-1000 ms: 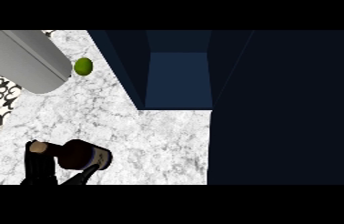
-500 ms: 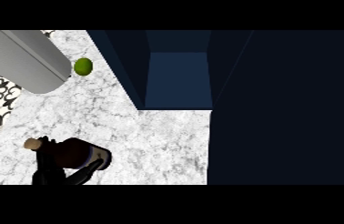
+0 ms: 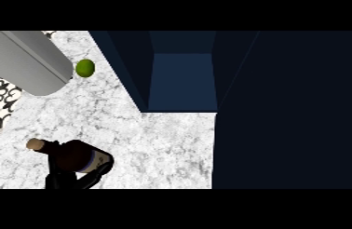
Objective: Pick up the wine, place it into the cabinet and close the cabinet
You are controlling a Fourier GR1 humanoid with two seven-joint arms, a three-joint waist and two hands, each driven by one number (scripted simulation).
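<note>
The wine bottle (image 3: 72,156), dark with a tan cork end (image 3: 33,143) and a pale label, is tilted at the lower left over the marble counter (image 3: 158,144). My left hand (image 3: 63,179) comes in from the lower edge with its black fingers curled round the bottle's lower body. The dark blue cabinet (image 3: 182,81) stands open at the top middle, well to the right of and beyond the bottle. Its inside shows nothing in it. My right hand is out of view.
A green lime (image 3: 85,68) lies on the counter beside a large grey rounded object (image 3: 31,60) at the upper left. A black-and-white patterned strip (image 3: 7,100) runs along the left edge. A broad dark panel (image 3: 282,111) fills the right side.
The bottle has crept slightly up and the hand on it has moved to the right in the view. The cabinet and lime have not moved.
</note>
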